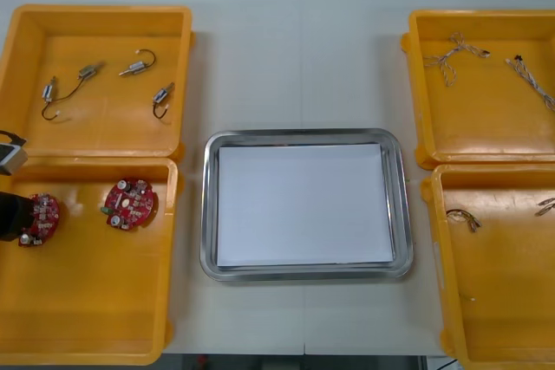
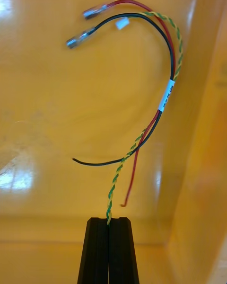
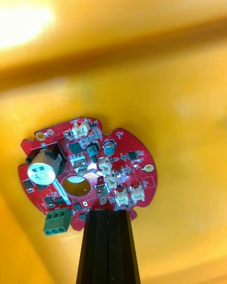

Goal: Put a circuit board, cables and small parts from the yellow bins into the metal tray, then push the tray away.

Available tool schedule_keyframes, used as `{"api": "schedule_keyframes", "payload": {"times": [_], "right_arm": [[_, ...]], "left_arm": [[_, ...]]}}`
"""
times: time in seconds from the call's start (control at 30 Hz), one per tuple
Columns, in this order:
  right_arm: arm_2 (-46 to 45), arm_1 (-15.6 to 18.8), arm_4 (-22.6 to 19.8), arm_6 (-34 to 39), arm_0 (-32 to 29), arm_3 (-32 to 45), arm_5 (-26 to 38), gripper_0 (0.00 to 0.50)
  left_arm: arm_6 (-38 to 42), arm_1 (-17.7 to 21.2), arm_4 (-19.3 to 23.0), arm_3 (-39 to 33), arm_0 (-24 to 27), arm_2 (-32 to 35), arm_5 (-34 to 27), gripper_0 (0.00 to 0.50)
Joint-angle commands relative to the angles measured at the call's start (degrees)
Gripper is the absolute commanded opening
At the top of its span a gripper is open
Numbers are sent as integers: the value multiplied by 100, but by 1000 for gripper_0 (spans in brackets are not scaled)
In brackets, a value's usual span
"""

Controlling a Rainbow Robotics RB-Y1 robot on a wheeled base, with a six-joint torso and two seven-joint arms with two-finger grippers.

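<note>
The board (image 3: 87,170) is sitting face-up in the L near bin (image 1: 87,318), close to its outer wall, w/ a 2nd board (image 1: 130,203) just beside it on the tray (image 1: 208,205) side. The L gripper (image 3: 108,213) is resting on the board's rim, fingers closed together over the edge. It isn't pinching it, tho the contact itself is hidden under the tips. The R gripper (image 2: 109,220) is down in a R bin (image 2: 56,99). Its fingers are closed on the end of the green/yellow twisted strand of a cable (image 2: 165,80), w/ the red & black leads curving away over the bin floor. The tray is lying between the bins, white inside, nothing in it. I'm reading this as the pick step on both sides, no item delivered yet. The next move is prob. calling for a straight lift clear of the bin walls, then a carry inward over the tray rim before letting go. The strand is thin and may slip, so go slow.
</note>
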State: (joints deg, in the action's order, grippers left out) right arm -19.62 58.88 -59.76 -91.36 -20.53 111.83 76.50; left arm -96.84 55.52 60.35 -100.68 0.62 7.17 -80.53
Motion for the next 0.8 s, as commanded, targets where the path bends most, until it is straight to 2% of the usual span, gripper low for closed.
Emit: {"api": "schedule_keyframes", "payload": {"times": [0.03, 0.33, 0.4, 0.53, 0.8], "right_arm": [[-200, 89, -88, 575, 75, 480, 277, 0], [-208, 71, -115, 1428, -162, 1245, 436, 0], [-208, 80, -62, 1577, -277, 1438, 436, 0], [-208, 54, 35, 1797, -488, 1719, 427, 0], [-270, -430, 430, 1999, -795, 2220, 471, 0]], "left_arm": [[-46, 283, 65, -338, -36, 452, -411, 0], [244, 275, 170, -707, 342, 988, -1475, 0], [525, 283, 179, -830, 421, 1058, -1694, 0], [1018, 275, 144, -1103, 439, 1067, -1809, 0], [1228, 266, 188, -1164, 412, 1067, -1826, 0]]}}
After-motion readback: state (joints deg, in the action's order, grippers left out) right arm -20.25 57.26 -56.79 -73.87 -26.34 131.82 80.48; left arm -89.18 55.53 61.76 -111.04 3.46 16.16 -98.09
